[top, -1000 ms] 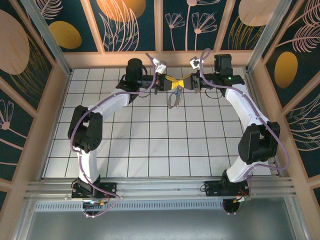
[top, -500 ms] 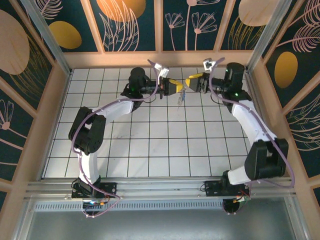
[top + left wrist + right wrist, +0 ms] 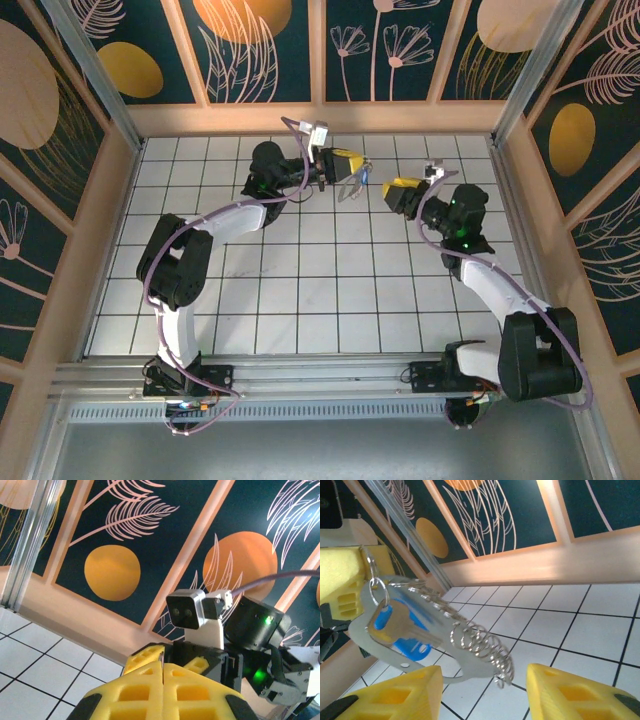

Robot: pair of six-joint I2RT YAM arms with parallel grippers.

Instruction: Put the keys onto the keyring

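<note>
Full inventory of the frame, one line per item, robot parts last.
keys: small cluster (exact count unclear), blue heads and a silver blade, hanging in the air by the left gripper.
keyring: one, silvery coiled loop joined to a flat metal plate, hanging with the keys from the left gripper.
table: one, white tiles with dark grid lines.
walls: dark teal panels with orange discs and pale leaf drawings, in wood frames.
rail: one, aluminium, near edge, carrying both arm bases.
left gripper: yellow fingers, shut, far centre.
right gripper: yellow fingers, open, facing the keys, not touching.
</note>
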